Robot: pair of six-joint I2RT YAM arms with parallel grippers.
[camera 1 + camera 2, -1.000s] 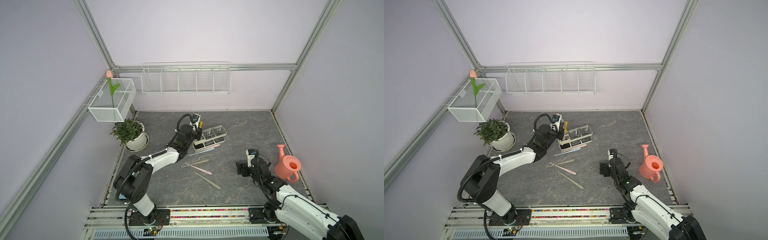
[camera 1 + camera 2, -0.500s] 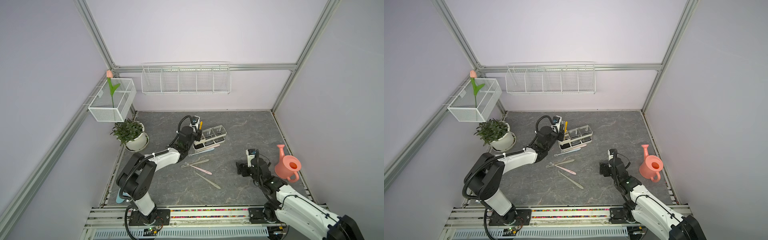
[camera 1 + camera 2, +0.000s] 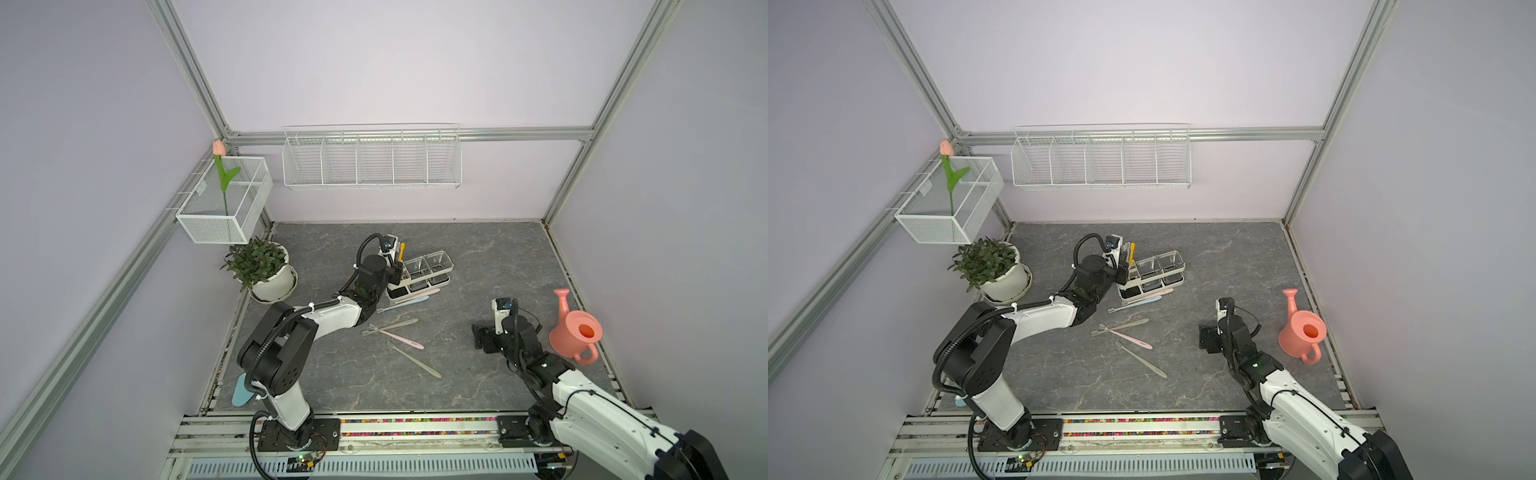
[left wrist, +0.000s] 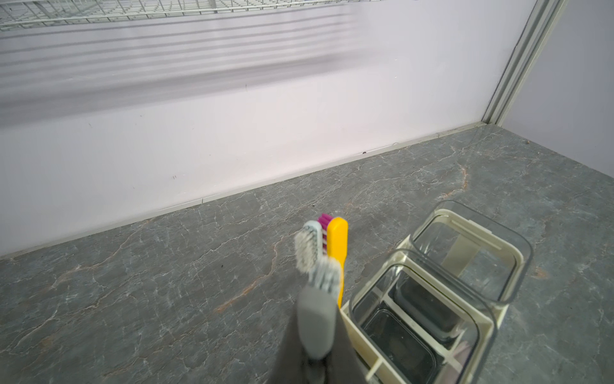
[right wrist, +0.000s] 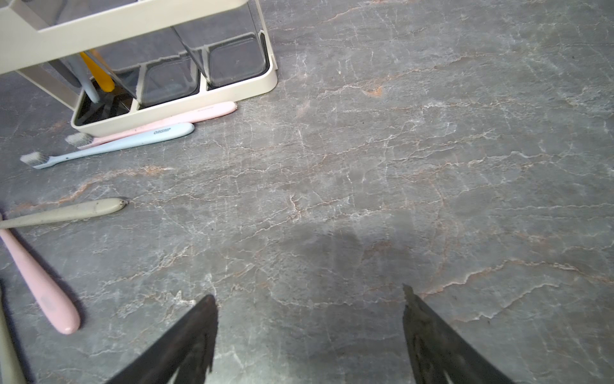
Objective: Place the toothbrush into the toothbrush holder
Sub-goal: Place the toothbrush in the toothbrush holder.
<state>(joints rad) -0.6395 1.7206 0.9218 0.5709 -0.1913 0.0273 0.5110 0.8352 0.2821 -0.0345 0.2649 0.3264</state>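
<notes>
Marbled tabletop (image 3: 498, 257) bears toothbrush holder (image 3: 420, 284), toothbrushes (image 3: 403, 338), plant (image 3: 270, 282), watering can (image 3: 575, 336)

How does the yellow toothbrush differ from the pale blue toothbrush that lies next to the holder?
The yellow toothbrush stands handle-down in the end compartment of the toothbrush holder; the pale blue toothbrush lies flat on the table beside its base. The yellow toothbrush has purple bristles, the pale blue toothbrush pale grey ones. Neither is held: the left hand grips the grey toothbrush instead.
</notes>
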